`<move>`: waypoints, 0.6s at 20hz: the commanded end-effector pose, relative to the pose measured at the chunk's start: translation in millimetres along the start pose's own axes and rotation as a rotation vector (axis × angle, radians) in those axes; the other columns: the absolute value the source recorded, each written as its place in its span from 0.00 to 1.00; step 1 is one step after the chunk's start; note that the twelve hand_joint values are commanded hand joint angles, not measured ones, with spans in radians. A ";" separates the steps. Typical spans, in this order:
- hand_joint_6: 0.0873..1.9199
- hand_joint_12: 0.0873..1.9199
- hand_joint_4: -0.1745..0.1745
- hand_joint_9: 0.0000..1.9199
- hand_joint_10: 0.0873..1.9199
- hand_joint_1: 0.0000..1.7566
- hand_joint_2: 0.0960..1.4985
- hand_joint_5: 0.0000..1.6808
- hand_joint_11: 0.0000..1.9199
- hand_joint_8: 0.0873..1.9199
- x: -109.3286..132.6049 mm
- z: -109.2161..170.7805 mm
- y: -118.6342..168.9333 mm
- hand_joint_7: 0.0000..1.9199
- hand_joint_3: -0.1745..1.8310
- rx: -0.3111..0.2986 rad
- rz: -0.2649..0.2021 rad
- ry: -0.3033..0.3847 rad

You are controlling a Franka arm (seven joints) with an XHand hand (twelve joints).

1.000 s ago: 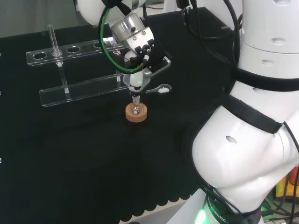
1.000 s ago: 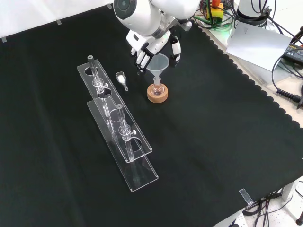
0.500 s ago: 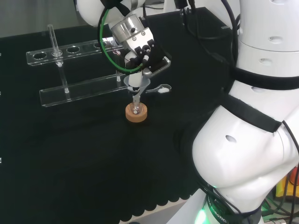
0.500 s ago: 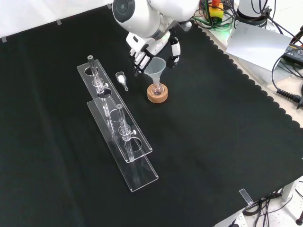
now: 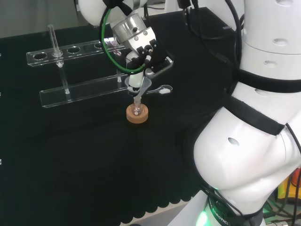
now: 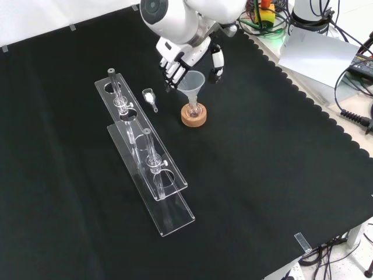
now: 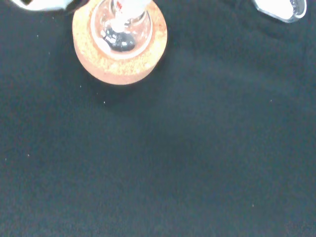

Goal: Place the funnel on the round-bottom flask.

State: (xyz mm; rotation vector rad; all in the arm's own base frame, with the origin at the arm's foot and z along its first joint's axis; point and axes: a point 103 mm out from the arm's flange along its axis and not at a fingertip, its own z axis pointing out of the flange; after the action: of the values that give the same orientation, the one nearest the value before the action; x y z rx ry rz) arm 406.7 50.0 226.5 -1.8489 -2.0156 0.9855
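The funnel [image 6: 192, 87] stands with its stem down in the neck of the flask [image 6: 193, 109], leaning a little rather than upright. The flask sits in a cork ring [image 6: 193, 117] on the counter [image 6: 262, 175], which is there to keep its round bottom from rolling, so the funnel has something steady to drop into.

The robot hand [image 6: 180, 55] is just behind and above the funnel's rim in the front view, fingers pointing down around it. From where I stand I cannot tell whether they are pinching the rim or have let go.

My guess is the placing is nearly done, and what is left is to release without tipping the funnel out.

Beside the flask lies a small scoop [image 6: 150, 98], and further left in the front view is a clear rack [image 6: 148, 169] with tubes, well clear of the work.
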 end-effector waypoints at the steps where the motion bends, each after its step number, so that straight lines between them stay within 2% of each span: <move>1: 0.00 0.75 0.34 0.16 0.35 0.39 0.38 0.12 0.09 0.33 -10.1 -7.0 -14.8 0.00 0.39 -0.105 -0.003 0.009; 7: 0.00 0.77 0.35 0.09 0.37 0.38 0.39 0.12 0.04 0.31 -17.1 -12.1 -27.5 0.00 0.37 -0.198 -0.004 0.013; 12: 0.00 0.77 0.34 0.12 0.37 0.39 0.40 0.14 0.05 0.32 -35.6 -13.1 -35.8 0.02 0.37 -0.236 0.010 0.046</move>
State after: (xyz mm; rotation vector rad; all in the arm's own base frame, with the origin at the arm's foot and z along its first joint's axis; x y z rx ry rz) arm 394.9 37.9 260.4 -1.9460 -2.1580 0.8052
